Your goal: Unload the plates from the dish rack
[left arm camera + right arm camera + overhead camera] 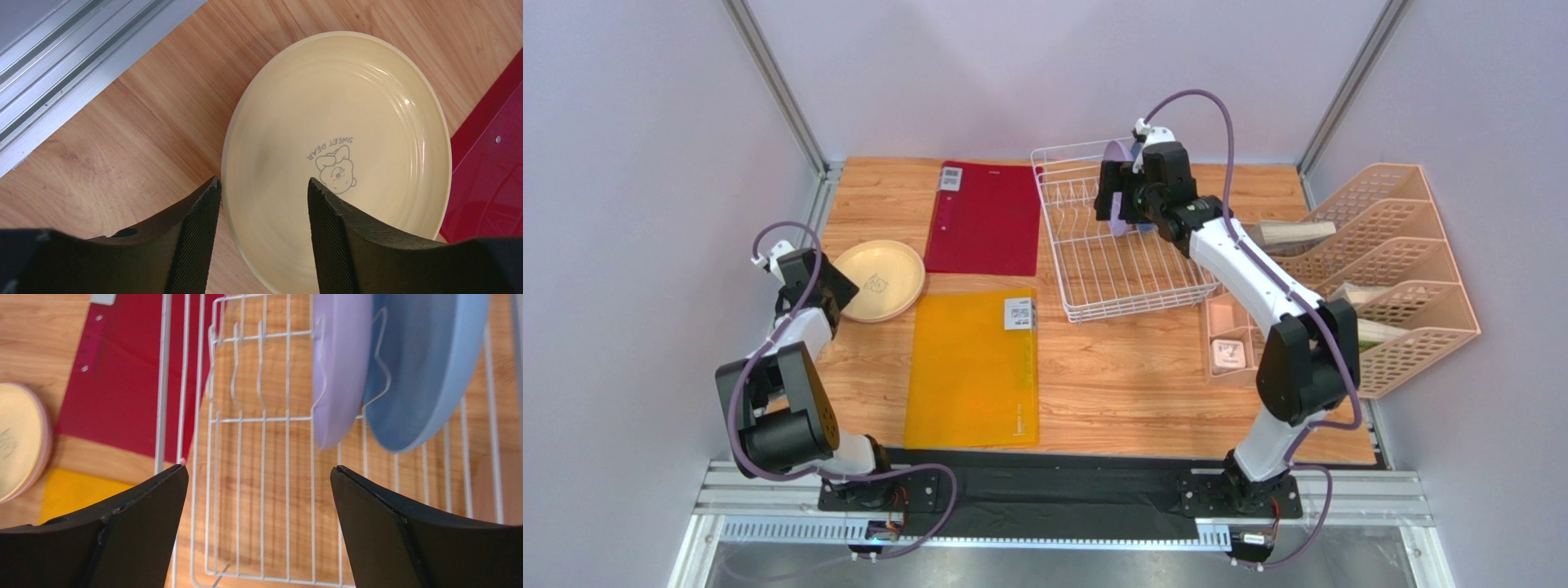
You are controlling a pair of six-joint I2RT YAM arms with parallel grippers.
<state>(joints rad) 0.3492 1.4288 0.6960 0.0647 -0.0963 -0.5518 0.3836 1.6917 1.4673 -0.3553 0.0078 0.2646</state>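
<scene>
Two upright in dish rack: lavender plate, blue plate.

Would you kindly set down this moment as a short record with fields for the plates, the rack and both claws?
In the dish rack: lavender plate and blue plate, upright between the prongs
Out of the rack: cream plate lying flat at the left of the table, on top of a pink plate
Left claw: open, over the cream plate's near rim, holding nothing
Right claw: open wide above the rack, holding nothing
Left to unload: two plates
</scene>
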